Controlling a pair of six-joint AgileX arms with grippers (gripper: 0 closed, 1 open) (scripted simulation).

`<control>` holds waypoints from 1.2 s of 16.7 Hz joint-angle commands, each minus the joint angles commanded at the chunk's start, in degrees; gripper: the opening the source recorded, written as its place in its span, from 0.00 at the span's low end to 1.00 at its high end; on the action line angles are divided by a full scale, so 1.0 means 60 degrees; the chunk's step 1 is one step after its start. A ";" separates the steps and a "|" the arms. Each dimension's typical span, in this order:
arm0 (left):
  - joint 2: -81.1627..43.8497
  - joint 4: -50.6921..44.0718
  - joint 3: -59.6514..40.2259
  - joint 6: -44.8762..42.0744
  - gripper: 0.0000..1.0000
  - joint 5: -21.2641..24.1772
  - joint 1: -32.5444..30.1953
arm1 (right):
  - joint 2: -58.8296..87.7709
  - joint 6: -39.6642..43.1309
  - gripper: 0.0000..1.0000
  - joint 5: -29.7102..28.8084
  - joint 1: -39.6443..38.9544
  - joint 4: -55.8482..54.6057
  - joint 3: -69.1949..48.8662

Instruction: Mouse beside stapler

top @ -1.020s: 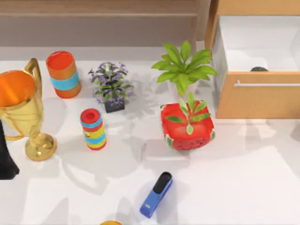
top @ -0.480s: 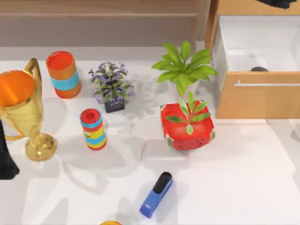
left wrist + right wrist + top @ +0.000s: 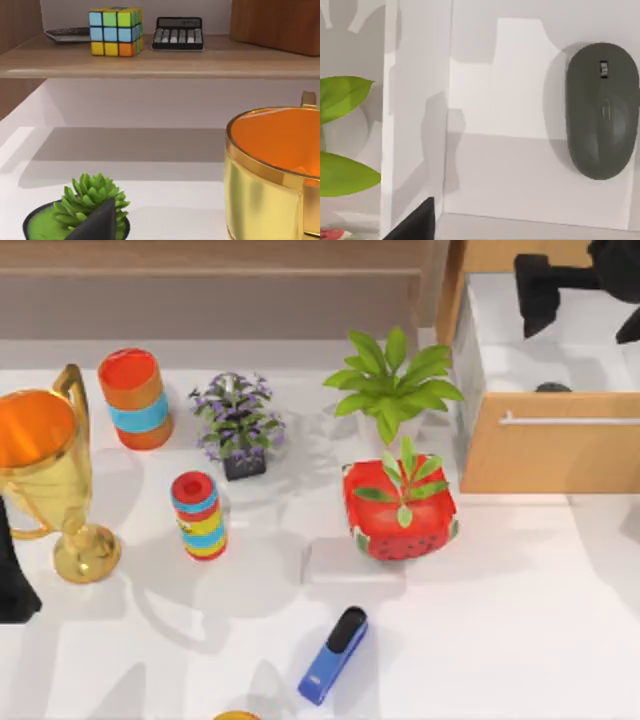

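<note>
1. The white table (image 3: 560,640) is a smooth, flat slab; its widest open stretch lies at 4 to 5 o'clock, bare of objects, while the left and centre are crowded.
2. At 1 to 2 o'clock a wooden drawer (image 3: 550,450) stands pulled open, white inside. In it lies the mouse (image 3: 602,110), a dark grey oval with a smooth rounded back, close against the drawer's front panel; from above only its rim peeks over that panel (image 3: 552,388).
3. The right gripper (image 3: 540,290) hangs over the open drawer at 1 o'clock; whether its fingers are released or clenched cannot be told.
4. A shiny gold trophy cup (image 3: 45,475), orange inside, stands at 9 o'clock, with the left arm (image 3: 12,585) parked just beside it at the table's left edge.
5. A red strawberry-patterned pot (image 3: 400,515) holds a leafy sprig at centre; a larger green plant (image 3: 392,380) and a purple-flowered one (image 3: 238,425) stand behind it.
6. Two cylinders: an orange-and-blue can (image 3: 135,398) at 10 o'clock, a striped can (image 3: 198,515) nearer centre.
7. The stapler (image 3: 333,655), blue with a black top arm, lies slanted at 6 o'clock, well apart from the mouse, open table to its right.
</note>
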State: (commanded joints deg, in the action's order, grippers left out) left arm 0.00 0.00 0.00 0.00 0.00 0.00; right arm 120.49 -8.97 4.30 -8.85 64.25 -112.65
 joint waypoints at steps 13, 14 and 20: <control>0.0000 0.0000 0.0000 0.0000 1.00 0.0000 0.0000 | 0.3050 0.0837 1.00 -0.0788 0.0184 0.0617 -0.1640; 0.0000 0.0000 0.0000 0.0000 1.00 0.0000 0.0000 | 0.3049 0.0834 1.00 -0.0789 0.0184 0.0616 -0.1638; 0.0000 0.0000 0.0000 0.0000 1.00 0.0000 0.0000 | 0.2984 0.0722 1.00 -0.0837 0.0163 0.0507 -0.1487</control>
State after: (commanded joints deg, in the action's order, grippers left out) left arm 0.00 0.00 0.00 0.00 0.00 0.00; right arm 138.39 -4.64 -0.72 -7.87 67.30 -121.57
